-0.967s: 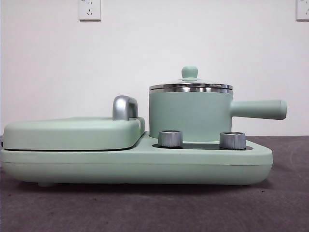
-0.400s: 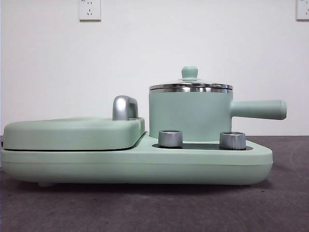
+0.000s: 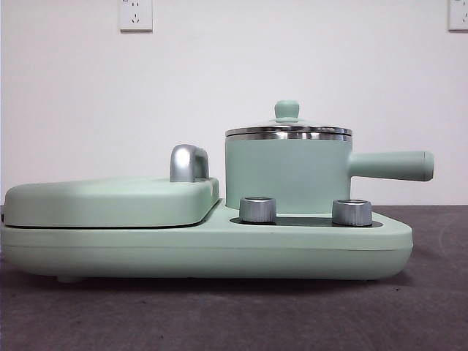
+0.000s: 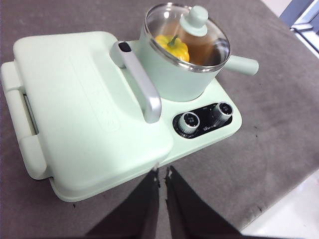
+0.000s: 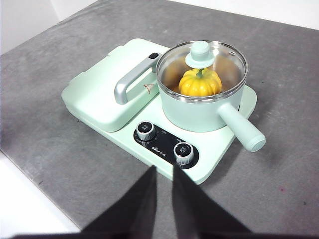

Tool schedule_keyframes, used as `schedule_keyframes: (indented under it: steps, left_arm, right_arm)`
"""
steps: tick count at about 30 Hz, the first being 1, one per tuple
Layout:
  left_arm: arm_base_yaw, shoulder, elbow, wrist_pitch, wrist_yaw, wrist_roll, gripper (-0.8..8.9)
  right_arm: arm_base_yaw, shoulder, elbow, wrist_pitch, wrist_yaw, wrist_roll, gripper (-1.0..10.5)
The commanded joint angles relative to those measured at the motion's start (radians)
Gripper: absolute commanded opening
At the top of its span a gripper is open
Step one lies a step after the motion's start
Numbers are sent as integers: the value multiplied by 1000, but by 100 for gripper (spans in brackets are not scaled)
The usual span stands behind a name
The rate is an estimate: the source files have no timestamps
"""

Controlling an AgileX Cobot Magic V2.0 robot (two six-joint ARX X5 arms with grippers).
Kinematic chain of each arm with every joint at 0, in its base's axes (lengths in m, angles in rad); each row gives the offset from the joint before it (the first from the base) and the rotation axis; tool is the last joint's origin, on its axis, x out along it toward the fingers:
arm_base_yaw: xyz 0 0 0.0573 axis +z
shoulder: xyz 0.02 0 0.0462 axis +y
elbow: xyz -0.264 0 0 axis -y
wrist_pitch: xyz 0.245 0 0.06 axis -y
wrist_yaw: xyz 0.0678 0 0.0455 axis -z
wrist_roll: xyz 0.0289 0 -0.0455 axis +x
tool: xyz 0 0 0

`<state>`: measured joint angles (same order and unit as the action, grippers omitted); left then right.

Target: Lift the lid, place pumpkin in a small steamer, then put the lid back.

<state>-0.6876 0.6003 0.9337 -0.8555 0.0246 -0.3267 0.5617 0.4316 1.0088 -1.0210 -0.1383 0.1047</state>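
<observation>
The small steamer [image 3: 287, 175] stands on the right side of the mint-green cooker base [image 3: 219, 248], its long handle [image 3: 391, 165] pointing right. The glass lid [image 3: 289, 131] sits flat on the steamer's rim, with its knob on top. Through the glass the pumpkin [image 5: 200, 83] shows inside the pot [image 4: 179, 74], also seen as the pumpkin [image 4: 173, 46]. My left gripper [image 4: 162, 172] hovers high above the cooker's front edge, shut and empty. My right gripper [image 5: 163, 172] hangs high in front of the dials, shut and empty. Neither arm shows in the front view.
The flat griddle cover [image 3: 110, 199] with its steel handle [image 3: 188, 162] fills the cooker's left half. Two steel dials [image 3: 258, 209] [image 3: 352, 212] sit at the front below the pot. The dark grey table [image 5: 60, 99] ends at an edge near both grippers.
</observation>
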Motion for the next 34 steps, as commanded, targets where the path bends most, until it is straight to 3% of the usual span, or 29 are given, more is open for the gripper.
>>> schedule_keyframes:
  steps: [1, 10, 15, 17, 22, 27, 34]
  left_arm:
    - [-5, -2, 10, 11, -4, -3, 19]
    - [-4, -8, 9, 18, -4, -3, 19]
    - [54, -37, -31, 44, 2, 3, 19]
    - [100, -71, -95, 97, 11, 12, 20]
    - [287, -252, -374, 338, -8, 238, 19]
    - [436, -410, -660, 570, -10, 349, 19]
    - [581, -547, -867, 676, -10, 341, 19]
  right_arm:
    - [6, 4, 5, 7, 1, -8, 16]
    - [6, 4, 5, 8, 0, -8, 17]
    - [6, 4, 5, 10, 0, -8, 17]
    - [6, 4, 5, 11, 0, -8, 17]
    - [6, 4, 5, 11, 0, -8, 17]
    - [6, 4, 5, 11, 1, -8, 17]
    - [6, 4, 5, 11, 1, -8, 17]
